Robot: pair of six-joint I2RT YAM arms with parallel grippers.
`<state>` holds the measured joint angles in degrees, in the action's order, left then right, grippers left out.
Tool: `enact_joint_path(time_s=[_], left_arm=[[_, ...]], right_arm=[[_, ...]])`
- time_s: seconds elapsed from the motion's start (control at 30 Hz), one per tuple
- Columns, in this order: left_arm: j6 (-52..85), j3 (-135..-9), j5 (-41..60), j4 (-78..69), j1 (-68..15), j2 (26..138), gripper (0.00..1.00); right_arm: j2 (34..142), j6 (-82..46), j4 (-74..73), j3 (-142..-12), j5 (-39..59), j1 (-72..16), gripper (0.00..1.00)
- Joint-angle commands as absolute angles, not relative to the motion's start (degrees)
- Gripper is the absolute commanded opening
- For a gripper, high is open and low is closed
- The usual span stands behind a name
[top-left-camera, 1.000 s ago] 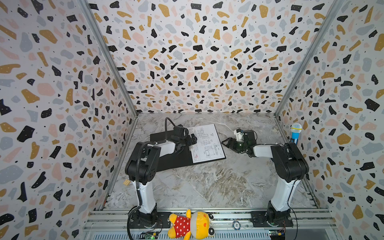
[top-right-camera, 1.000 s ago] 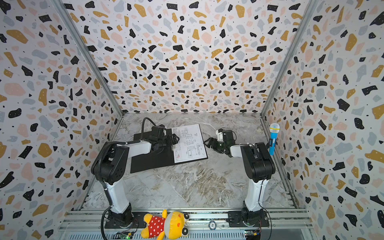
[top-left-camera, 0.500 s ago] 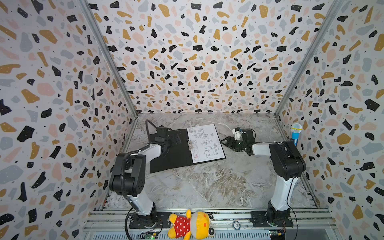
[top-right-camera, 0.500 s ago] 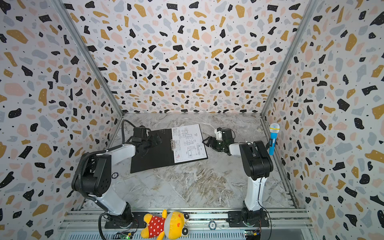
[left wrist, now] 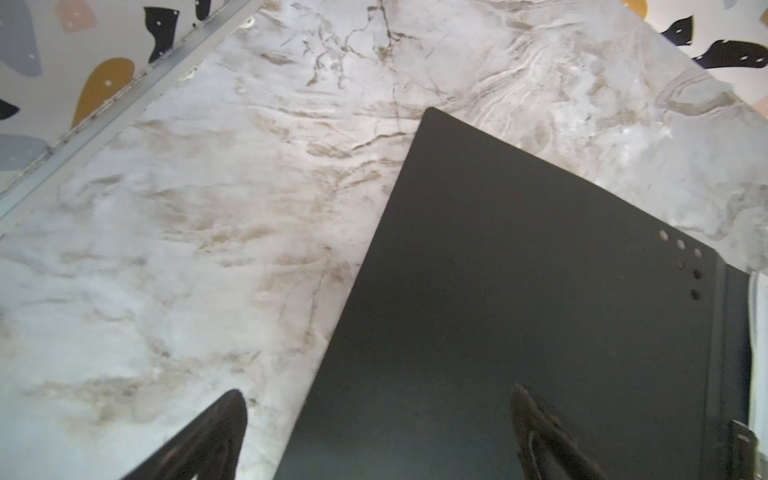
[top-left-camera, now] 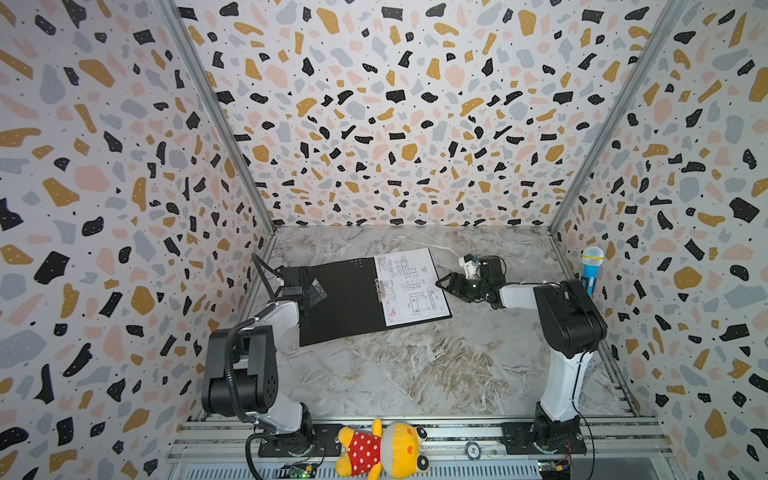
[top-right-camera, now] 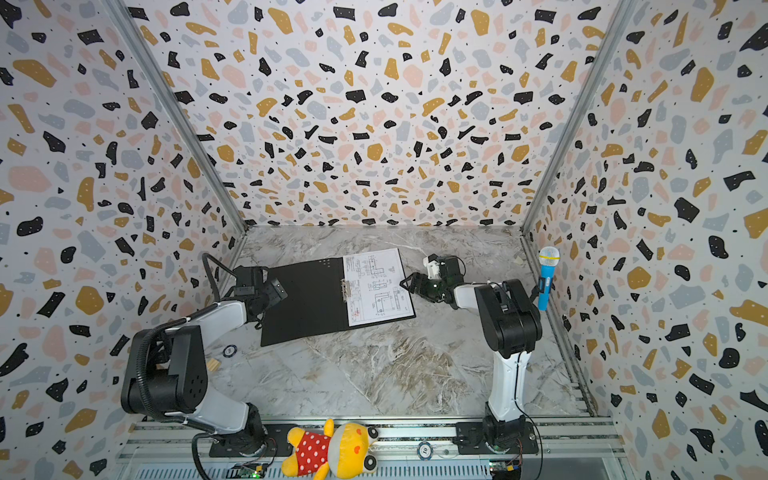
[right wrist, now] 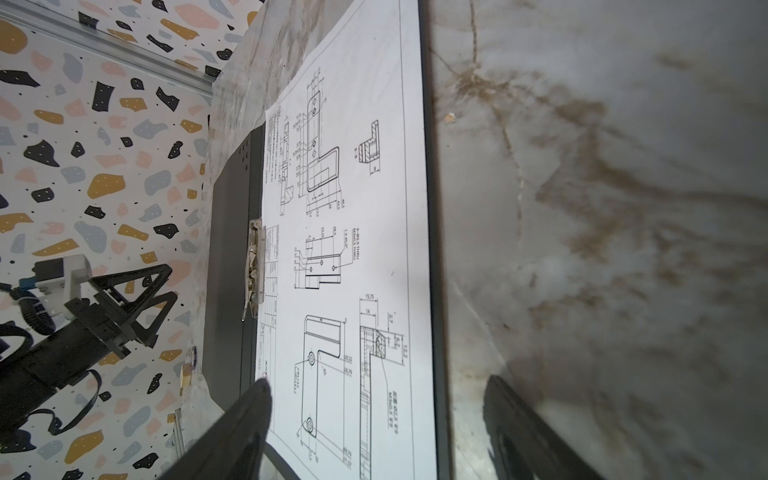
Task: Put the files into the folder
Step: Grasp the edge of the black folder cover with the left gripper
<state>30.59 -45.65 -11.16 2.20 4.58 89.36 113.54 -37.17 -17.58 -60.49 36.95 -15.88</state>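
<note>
Since a moment ago, the left arm [top-left-camera: 274, 316] has pulled away from the metal clip [top-left-camera: 379, 289] and gone out toward 9 o'clock, to the outer edge of the folder [top-left-camera: 345, 299]. The right arm [top-left-camera: 519, 295] has hardly moved.

The folder lies open and flat on the worktop [top-left-camera: 415, 365], black side up. Its spine runs from 12 to 6 o'clock. One drawing sheet [top-left-camera: 411, 286] lies on the half toward 3 o'clock. No second sheet can be seen.

The left jaws are wide apart and hold nothing. One is over the worktop and one is over the folder's bare half. The right jaws are apart and empty too, one on each side of the folder's 3 o'clock edge.

To shut the folder, the bare half likely has to swing over toward 3 o'clock. The left arm is the nearer one.
</note>
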Motion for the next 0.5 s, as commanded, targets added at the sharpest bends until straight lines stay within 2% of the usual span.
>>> enact_joint_path(time_s=[0.0,0.27,0.47], left_arm=[[29.3,-44.9,-11.9,2.2,5.3,91.8,0.99],[27.4,-45.8,0.8,0.1,5.3,97.0,1.0],[27.2,-45.4,6.4,-1.4,5.2,99.6,1.0]], right_arm=[[113.7,-36.0,-14.9,-62.2,37.4,-16.3,0.81],[115.2,-35.8,-13.1,-63.6,38.0,-17.2,0.81],[115.4,-35.2,-11.9,-63.4,38.0,-17.3,0.81]])
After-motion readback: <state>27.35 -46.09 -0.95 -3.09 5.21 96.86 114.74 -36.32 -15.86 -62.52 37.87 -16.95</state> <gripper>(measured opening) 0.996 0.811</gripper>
